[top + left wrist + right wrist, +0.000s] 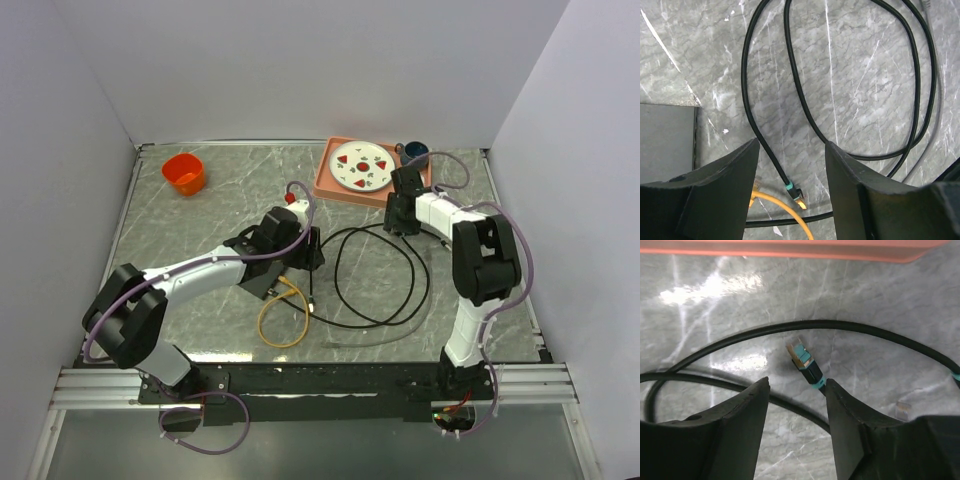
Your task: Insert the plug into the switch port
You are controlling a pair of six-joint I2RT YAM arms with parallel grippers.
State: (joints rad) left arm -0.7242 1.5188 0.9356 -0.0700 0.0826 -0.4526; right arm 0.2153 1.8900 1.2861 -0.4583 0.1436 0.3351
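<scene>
The right gripper (797, 385) is released, its two fingers spread wide. The teal-booted plug (802, 360) sits in the gap just beyond the fingertips, touched by neither as far as the right wrist view shows. Its black cable (850, 330) runs back under one finger. This spot is right of the table's centre, just near of the salmon-pink tray (331, 185).

The left gripper (792, 150) is also released, over the middle of the marble table (200, 225). On the surface ahead of its fingers lies the cable's other plug (793, 189), also teal-booted, just beside a yellow cable (785, 210).

The flat black box (665, 142) lies close beside the left gripper, partly under that arm, well apart from the right gripper and the plug there. Its switch port cannot be made out in any view.
</scene>
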